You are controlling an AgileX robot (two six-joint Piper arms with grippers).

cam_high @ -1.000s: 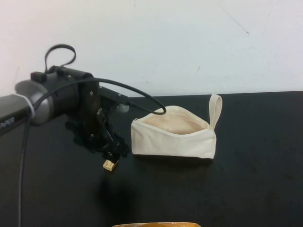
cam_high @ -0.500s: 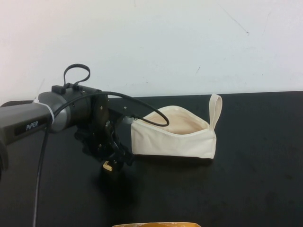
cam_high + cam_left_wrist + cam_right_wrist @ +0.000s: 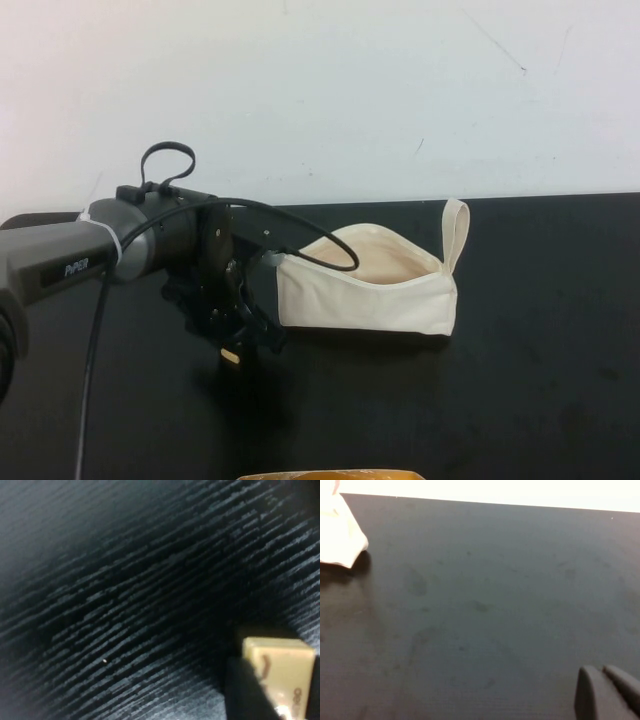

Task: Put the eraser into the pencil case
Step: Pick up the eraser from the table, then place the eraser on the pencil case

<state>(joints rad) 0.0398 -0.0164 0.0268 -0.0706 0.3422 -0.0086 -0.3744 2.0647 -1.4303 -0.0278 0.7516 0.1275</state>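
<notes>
My left gripper (image 3: 235, 348) is closing on the eraser (image 3: 230, 355), a tiny pale yellow-tan block, still on the black table, to the left of the pencil case. In the left wrist view the eraser (image 3: 280, 672) sits between the dark fingers (image 3: 247, 690). The pencil case (image 3: 365, 285) is a cream-white pouch standing open, with beige lining showing and a loop strap (image 3: 455, 232) at its right end. One corner of it shows in the right wrist view (image 3: 337, 537). My right gripper (image 3: 607, 692) is shut and empty over bare table, out of the high view.
The black table (image 3: 540, 350) runs to a white wall at the back. An orange-yellow object (image 3: 330, 475) peeks in at the front edge. The left arm's cable (image 3: 300, 215) arcs over the pouch's left end.
My left gripper has moved straight down and is now closing on the eraser. The pouch has not moved.
</notes>
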